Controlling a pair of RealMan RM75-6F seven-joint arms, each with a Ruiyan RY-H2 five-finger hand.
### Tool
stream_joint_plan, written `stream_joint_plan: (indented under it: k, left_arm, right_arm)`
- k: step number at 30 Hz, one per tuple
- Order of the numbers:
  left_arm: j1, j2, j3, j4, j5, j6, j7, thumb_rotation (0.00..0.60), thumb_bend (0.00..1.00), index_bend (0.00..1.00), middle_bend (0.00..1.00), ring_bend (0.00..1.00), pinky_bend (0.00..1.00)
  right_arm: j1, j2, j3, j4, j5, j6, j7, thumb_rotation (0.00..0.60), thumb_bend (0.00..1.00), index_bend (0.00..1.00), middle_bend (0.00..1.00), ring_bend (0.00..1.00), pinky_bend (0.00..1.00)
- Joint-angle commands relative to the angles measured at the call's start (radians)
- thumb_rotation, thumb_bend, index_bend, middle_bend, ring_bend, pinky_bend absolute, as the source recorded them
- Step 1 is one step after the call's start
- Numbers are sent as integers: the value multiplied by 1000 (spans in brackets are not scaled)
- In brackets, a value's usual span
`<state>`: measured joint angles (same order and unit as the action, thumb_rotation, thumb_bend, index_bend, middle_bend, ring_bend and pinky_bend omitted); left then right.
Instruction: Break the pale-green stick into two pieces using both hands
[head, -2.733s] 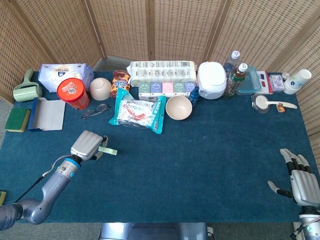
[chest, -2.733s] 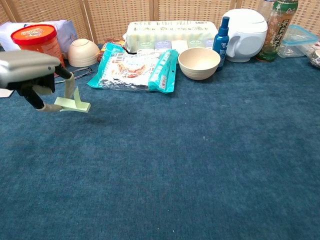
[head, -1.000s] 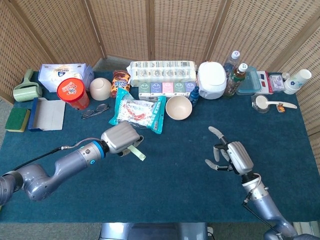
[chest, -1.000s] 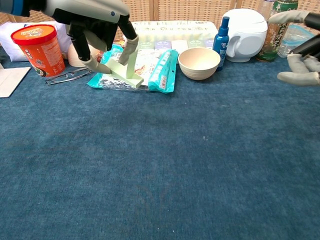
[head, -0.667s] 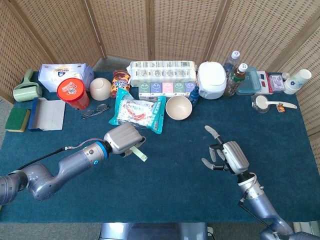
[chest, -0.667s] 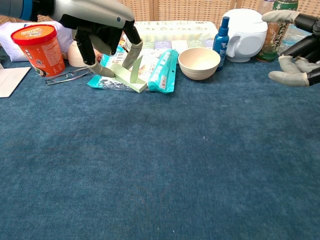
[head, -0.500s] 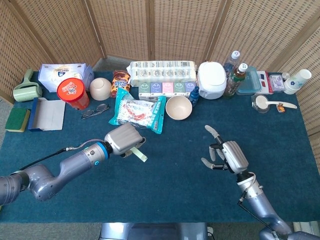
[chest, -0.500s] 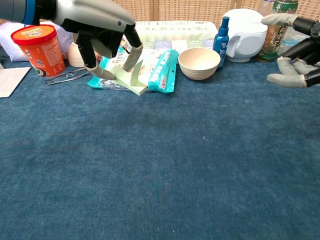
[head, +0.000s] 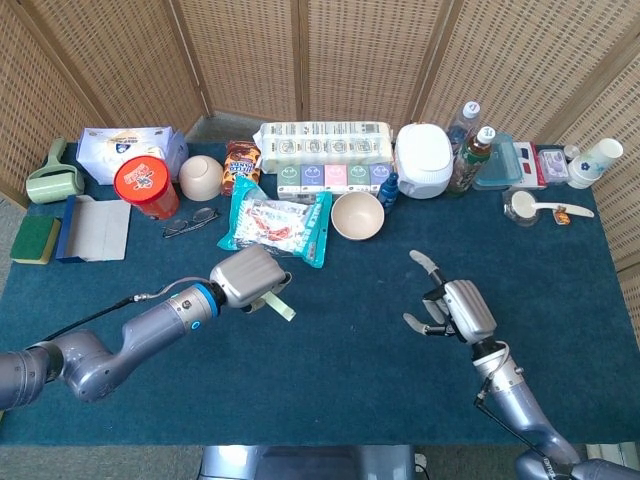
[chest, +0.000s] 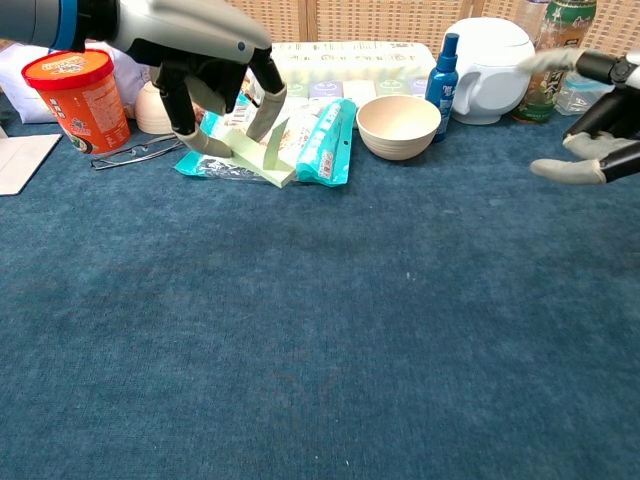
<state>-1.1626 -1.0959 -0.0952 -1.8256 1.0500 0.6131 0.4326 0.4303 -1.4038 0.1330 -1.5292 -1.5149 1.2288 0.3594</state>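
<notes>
The pale-green rectangular stick (chest: 256, 160) is seen bent, with a flap standing up from it, tilted with its outer end lower, held above the dark blue table cloth (head: 360, 350). It is pinched at its upper end in the fingers of the silver left hand (head: 247, 279), and most of its length projects free from that hand toward the right hand (head: 455, 312). The right hand is well apart from the stick, raised off the cloth with fingers spread and nothing in them.
</notes>
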Motion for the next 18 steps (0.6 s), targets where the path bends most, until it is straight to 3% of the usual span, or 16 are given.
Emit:
stream_joint_plan:
  k: [1, 10, 18]
  left_arm:
    - [-4, 4, -1, 1, -4, -1, -3, 600, 387, 666, 1000, 1000, 1000]
    - [-24, 1, 2, 4, -15, -6, -1, 600, 387, 666, 1000, 1000, 1000]
    - [-51, -18, 10, -1, -43, -2, 20, 600, 387, 666, 1000, 1000, 1000]
  right_arm:
    - [-1, 4, -5, 2, 5, -4, -3, 534, 279, 323, 952, 1000, 874]
    - [2, 12, -14, -13, 3, -12, 8, 536, 278, 505, 937, 1000, 866]
    - [15, -17, 4, -63, -48, 45, 45, 537, 295, 511, 937, 1000, 866]
